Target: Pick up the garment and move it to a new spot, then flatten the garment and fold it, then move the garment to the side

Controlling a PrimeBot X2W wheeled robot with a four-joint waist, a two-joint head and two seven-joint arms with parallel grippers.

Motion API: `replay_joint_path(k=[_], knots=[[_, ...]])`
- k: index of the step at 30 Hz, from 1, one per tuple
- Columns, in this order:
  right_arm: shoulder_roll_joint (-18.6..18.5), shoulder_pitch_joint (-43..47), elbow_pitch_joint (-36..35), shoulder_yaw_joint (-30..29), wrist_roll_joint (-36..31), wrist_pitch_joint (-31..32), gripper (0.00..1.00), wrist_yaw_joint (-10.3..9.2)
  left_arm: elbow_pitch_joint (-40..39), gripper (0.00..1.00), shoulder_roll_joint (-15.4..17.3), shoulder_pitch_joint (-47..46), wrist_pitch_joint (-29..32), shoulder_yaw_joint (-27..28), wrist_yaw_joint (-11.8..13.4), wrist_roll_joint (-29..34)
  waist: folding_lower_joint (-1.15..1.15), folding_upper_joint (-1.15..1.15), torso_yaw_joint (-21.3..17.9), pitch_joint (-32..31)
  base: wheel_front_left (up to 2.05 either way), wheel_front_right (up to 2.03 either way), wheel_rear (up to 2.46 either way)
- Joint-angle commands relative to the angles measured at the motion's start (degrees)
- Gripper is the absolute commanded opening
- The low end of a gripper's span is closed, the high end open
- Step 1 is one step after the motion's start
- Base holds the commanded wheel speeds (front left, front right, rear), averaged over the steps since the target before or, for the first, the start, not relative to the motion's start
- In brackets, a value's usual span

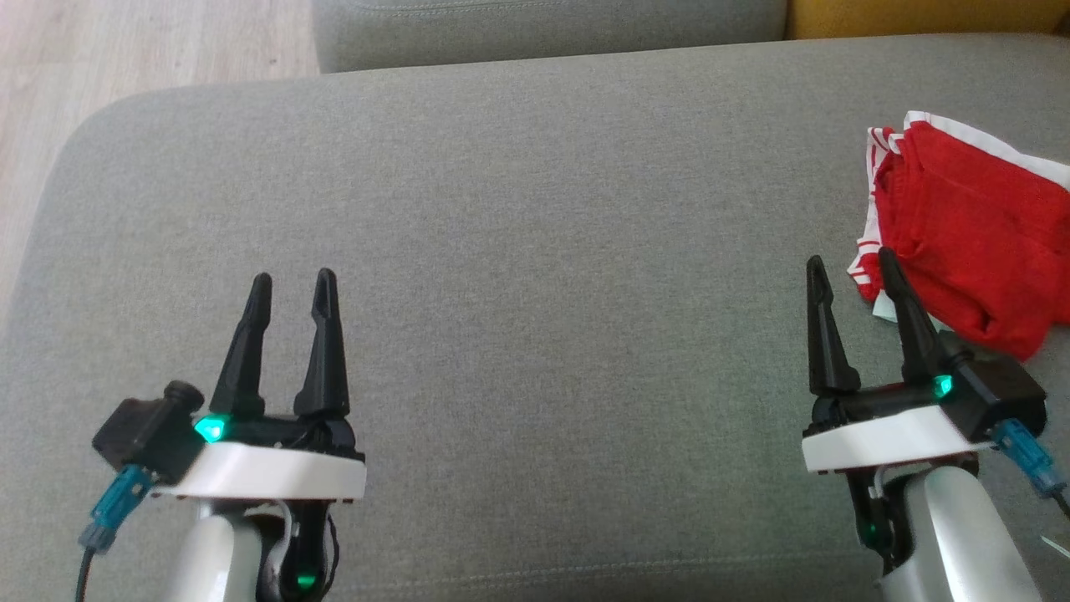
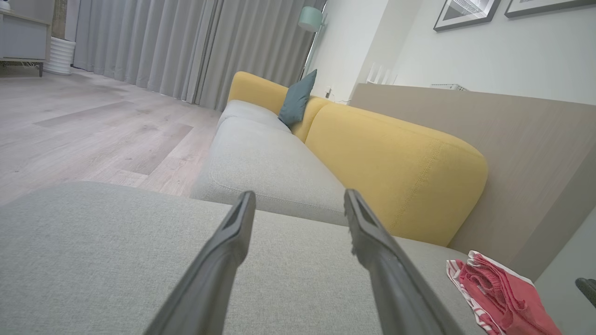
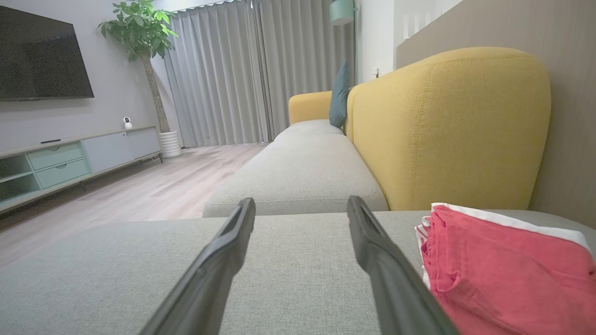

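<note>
The garment (image 1: 961, 226) is red with white striped trim and lies folded in a loose heap at the right edge of the grey cushion (image 1: 535, 251). It also appears low right as the garment (image 2: 498, 293) in the left wrist view and as the garment (image 3: 507, 265) beside the right finger in the right wrist view. My right gripper (image 1: 853, 269) stands open just left of it, its right fingertip at the garment's near left corner, nothing between the fingers. My left gripper (image 1: 292, 284) stands open over bare cushion at the lower left, far from the garment.
A second grey seat cushion (image 3: 302, 172) with a yellow backrest (image 3: 447, 125) and a teal pillow (image 3: 339, 93) lies beyond. Wooden floor (image 1: 125, 50) borders the cushion's left and far-left edges. A TV cabinet (image 3: 70, 158) and potted plant (image 3: 144, 28) stand across the room.
</note>
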Motion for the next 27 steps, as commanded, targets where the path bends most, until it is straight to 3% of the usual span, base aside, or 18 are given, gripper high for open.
replay_joint_path(k=[1, 18, 19, 27], knots=[[0.05, -0.69, -2.16, 1.52, 0.38, -0.77, 1.0, 0.37, -2.21, 1.0, 0.42, -1.51, -0.69, 1.93, 0.02, -0.3, 0.0, 0.0, -0.01, 0.0, 0.0, 0.0, 0.0], [0.05, -0.59, -2.12, 1.64, 0.37, -0.77, 1.0, 0.37, -2.15, 1.0, 0.42, -1.21, -0.69, 2.02, 0.44, -1.44, 0.0, 0.0, 0.14, -0.11, 0.0, 0.0, 0.0], [0.02, 0.02, 0.03, 0.08, 0.01, -0.14, 0.0, 0.0, 0.01, 0.0, -0.03, 0.03, 0.04, 0.11, 0.08, -1.18, 0.0, 0.0, 0.13, -0.11, 0.0, 0.0, 0.0], [0.0, 1.14, 2.68, 0.07, 3.0, 0.47, 0.0, 0.0, 3.24, 0.0, 0.06, 1.0, 0.61, 0.22, -0.04, -3.64, 0.0, 0.0, 0.18, -0.27, 0.0, 0.0, 0.0]])
